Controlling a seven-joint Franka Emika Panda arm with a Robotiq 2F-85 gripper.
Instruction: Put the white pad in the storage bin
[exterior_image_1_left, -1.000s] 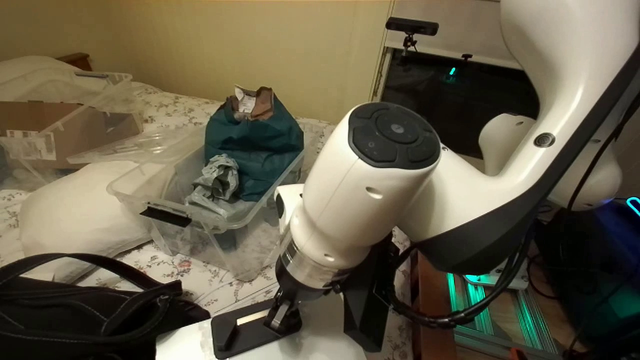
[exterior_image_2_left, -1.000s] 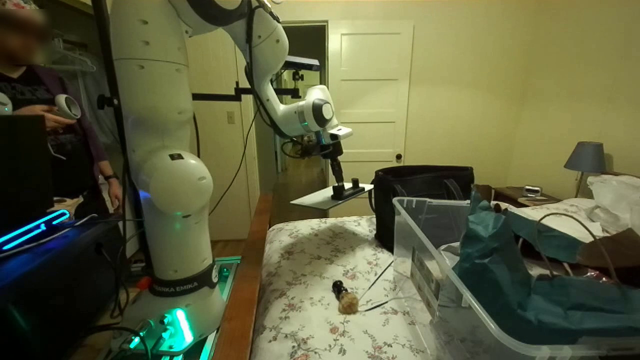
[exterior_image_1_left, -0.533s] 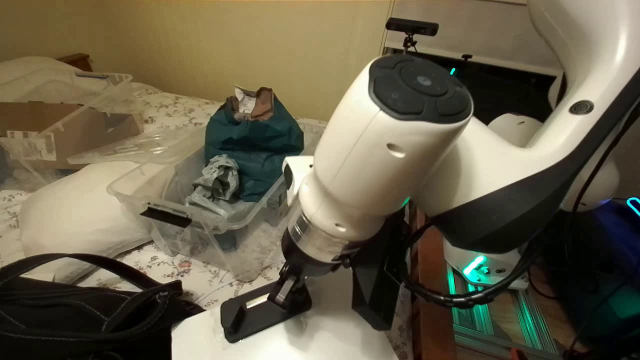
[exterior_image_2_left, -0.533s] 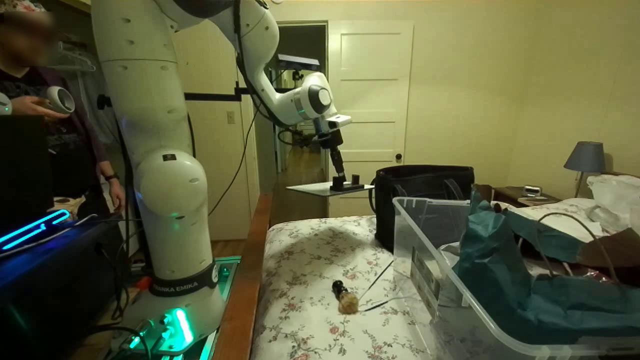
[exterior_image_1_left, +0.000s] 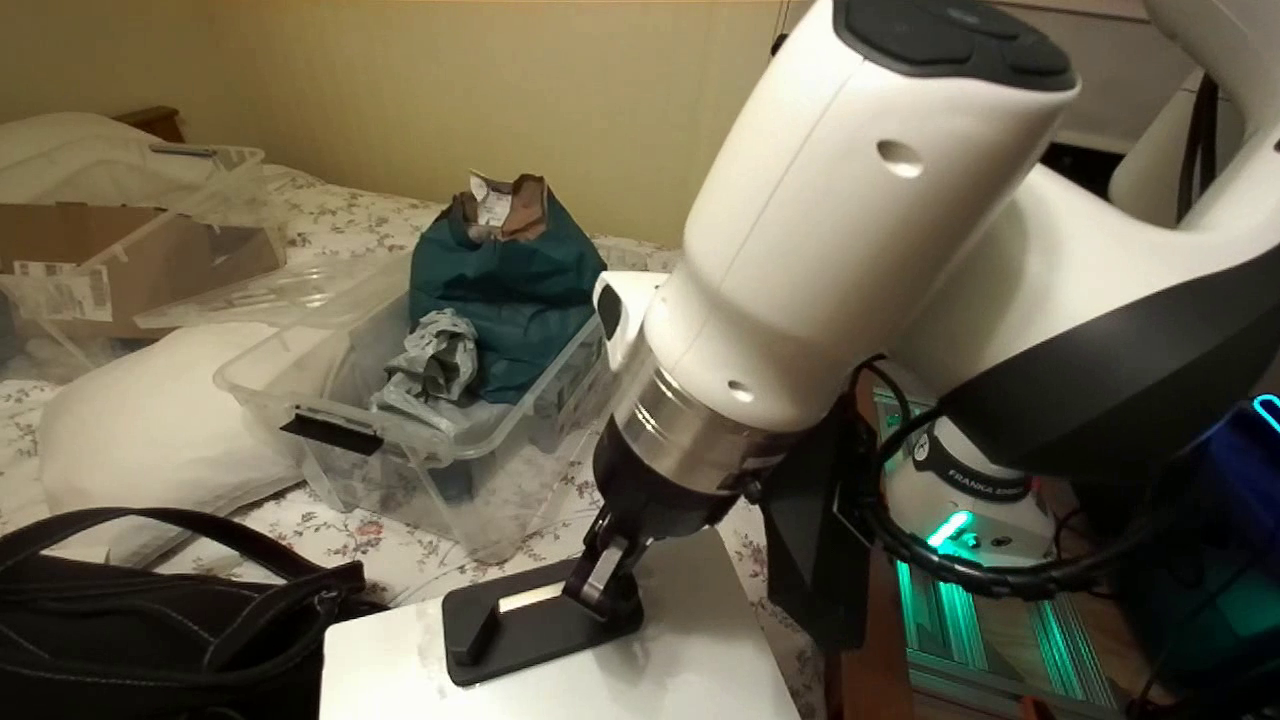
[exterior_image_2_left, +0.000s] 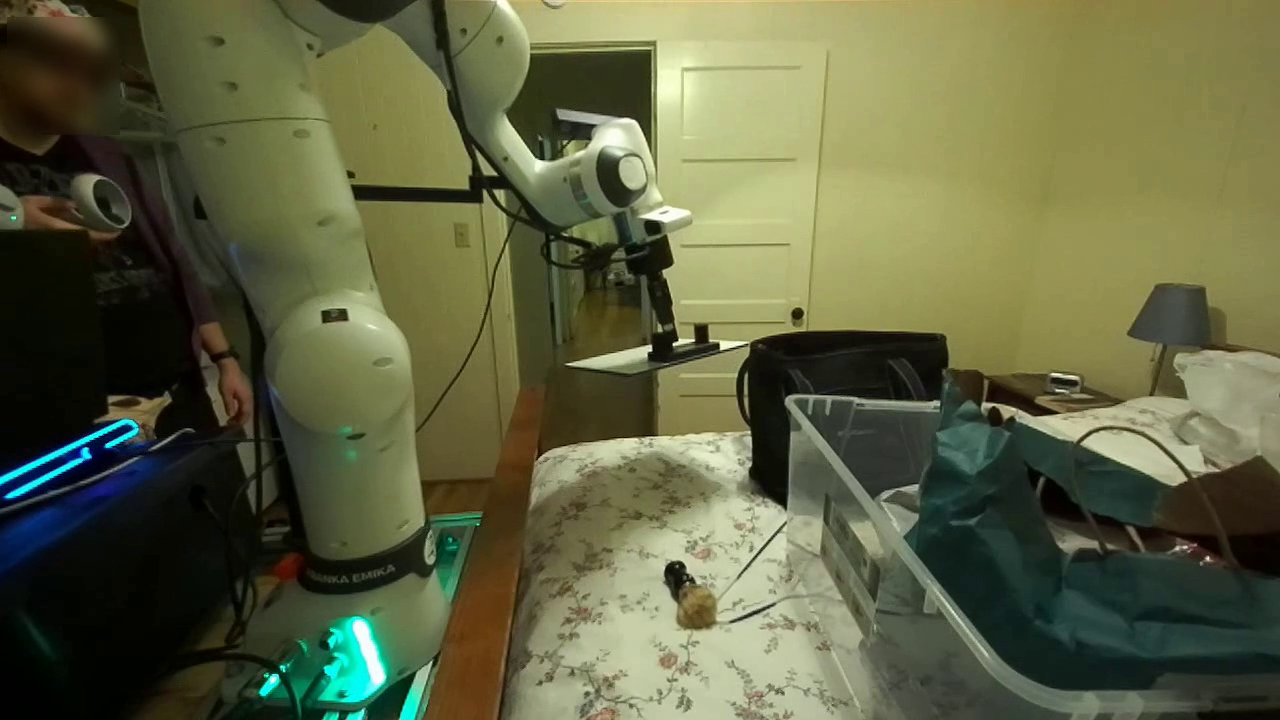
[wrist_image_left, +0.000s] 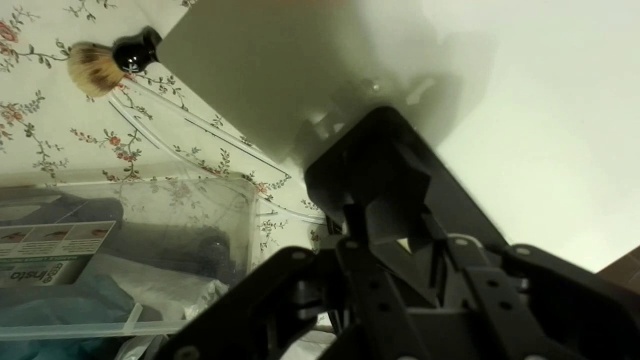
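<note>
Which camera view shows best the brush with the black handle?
The wrist view: there the brush appears largest, bristles and handle easily told apart. In an exterior view, the brush lies much smaller on the floral bedding. I cannot find it elsewhere.

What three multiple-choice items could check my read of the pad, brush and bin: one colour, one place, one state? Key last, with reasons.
1. What colour is the large bag in the storage bin?
A. Red
B. Teal
C. Yellow

2. Where does the brush lie?
A. In the storage bin
B. On the large bag
C. On the bed

3. How is the white pad?
A. Gripped, off the bed
B. Flat on the bed
C. In the storage bin

1: B, teal shows in both exterior views.
2: C, an exterior view shows it there.
3: A, the gripper is shut on the pad's black handle; an exterior view shows a gap underneath.
</note>
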